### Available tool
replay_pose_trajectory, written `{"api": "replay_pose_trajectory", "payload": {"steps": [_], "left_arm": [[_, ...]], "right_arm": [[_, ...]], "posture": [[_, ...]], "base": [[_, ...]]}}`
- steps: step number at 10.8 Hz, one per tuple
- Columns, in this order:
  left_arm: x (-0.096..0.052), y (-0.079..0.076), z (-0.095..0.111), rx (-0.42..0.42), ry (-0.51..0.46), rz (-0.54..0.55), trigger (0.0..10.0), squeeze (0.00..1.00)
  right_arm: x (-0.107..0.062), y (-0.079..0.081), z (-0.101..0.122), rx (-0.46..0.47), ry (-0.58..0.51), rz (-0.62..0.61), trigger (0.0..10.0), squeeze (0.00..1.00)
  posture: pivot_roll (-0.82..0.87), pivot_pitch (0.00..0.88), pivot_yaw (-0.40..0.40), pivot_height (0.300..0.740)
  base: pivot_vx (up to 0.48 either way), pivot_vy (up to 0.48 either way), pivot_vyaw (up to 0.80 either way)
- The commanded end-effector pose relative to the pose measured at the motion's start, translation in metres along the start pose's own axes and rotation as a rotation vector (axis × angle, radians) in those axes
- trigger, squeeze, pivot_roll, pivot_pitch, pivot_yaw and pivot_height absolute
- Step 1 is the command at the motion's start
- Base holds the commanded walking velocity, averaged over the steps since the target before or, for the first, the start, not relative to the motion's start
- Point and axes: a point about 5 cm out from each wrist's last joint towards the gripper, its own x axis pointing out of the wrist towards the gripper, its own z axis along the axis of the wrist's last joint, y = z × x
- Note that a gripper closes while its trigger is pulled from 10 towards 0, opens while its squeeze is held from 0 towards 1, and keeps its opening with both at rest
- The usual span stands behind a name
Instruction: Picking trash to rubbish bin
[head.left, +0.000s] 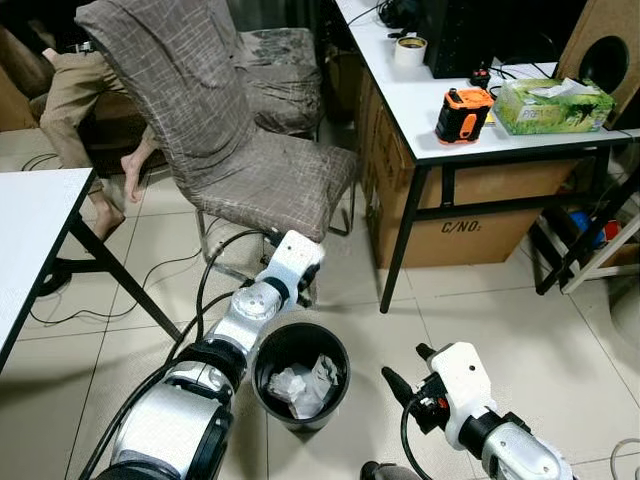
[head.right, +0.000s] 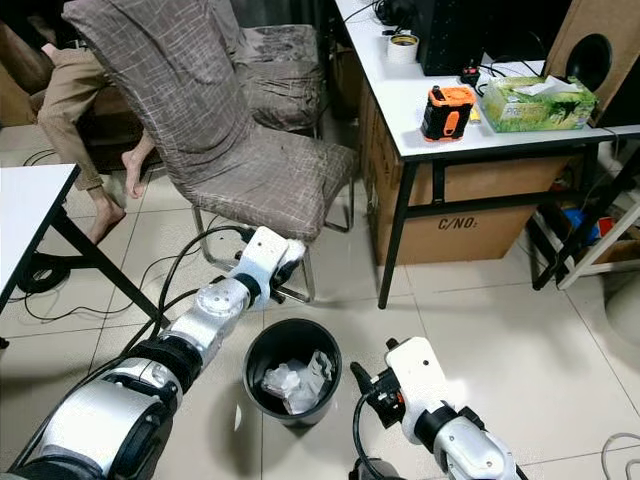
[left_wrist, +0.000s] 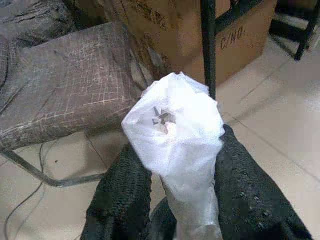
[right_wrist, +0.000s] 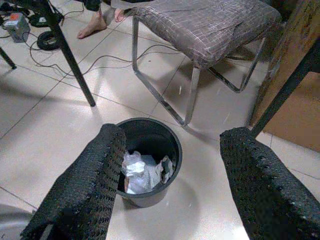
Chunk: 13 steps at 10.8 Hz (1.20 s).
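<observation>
A black round rubbish bin (head.left: 264, 358) stands on the tiled floor in front of me, with crumpled white trash (head.left: 299, 385) inside. My left gripper (left_wrist: 179, 147) is shut on a crumpled white plastic wad (left_wrist: 175, 120). Its arm (head.left: 268, 290) reaches over the bin's far rim, just below the chair seat edge. My right gripper (head.left: 405, 365) hovers low to the right of the bin, open and holding nothing. In the right wrist view its wide-spread fingers (right_wrist: 85, 185) frame the bin (right_wrist: 172, 137) and the trash in it (right_wrist: 137, 172).
A chair with a grey checked cover (head.left: 260, 170) stands just behind the bin, with cables (head.left: 150, 275) on the floor. A white desk (head.left: 440, 110) with a cardboard box (head.left: 470, 215) beneath is at the right. A person's bare feet (head.left: 135, 175) rest behind the chair. A white table (head.left: 30, 225) is at the left.
</observation>
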Motion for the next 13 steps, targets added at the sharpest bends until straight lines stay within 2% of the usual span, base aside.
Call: {"api": "replay_pose_trajectory", "payload": {"steps": [1, 7, 9, 11, 12, 13], "left_arm": [[0.001, 0.003, 0.004, -0.003, -0.010, 0.006, 10.0, 1.00], [0.001, 0.004, 0.004, 0.021, -0.011, 0.010, 10.0, 1.00], [0.001, 0.007, 0.005, 0.040, -0.009, 0.026, 10.0, 1.00], [0.000, 0.015, 0.005, 0.100, 0.005, 0.069, 10.0, 1.00], [-0.002, 0.019, 0.001, 0.088, 0.018, 0.089, 10.0, 1.00], [-0.004, 0.020, -0.003, 0.022, 0.006, 0.082, 10.0, 0.16]], "right_arm": [[-0.002, -0.004, 0.004, 0.008, -0.014, -0.021, 10.0, 0.00], [0.000, -0.008, 0.005, 0.009, -0.023, -0.042, 10.0, 0.00], [0.000, -0.007, 0.005, 0.008, -0.023, -0.041, 10.0, 0.00], [0.000, -0.007, 0.006, 0.012, -0.029, -0.041, 10.0, 0.00], [0.001, -0.006, 0.005, 0.011, -0.028, -0.036, 10.0, 0.00], [0.002, -0.003, 0.005, 0.012, -0.027, -0.031, 10.0, 0.00]], "posture": [[-0.18, 0.098, 0.068, 0.740], [-0.18, 0.090, 0.066, 0.740], [-0.18, 0.086, 0.063, 0.740], [-0.18, 0.094, 0.062, 0.740], [-0.17, 0.097, 0.059, 0.740], [-0.16, 0.093, 0.057, 0.740]], "base": [[0.000, 0.000, 0.00], [0.000, 0.000, 0.00], [0.000, 0.000, 0.00], [0.000, 0.000, 0.00], [0.000, 0.000, 0.00], [0.000, 0.000, 0.00]]}}
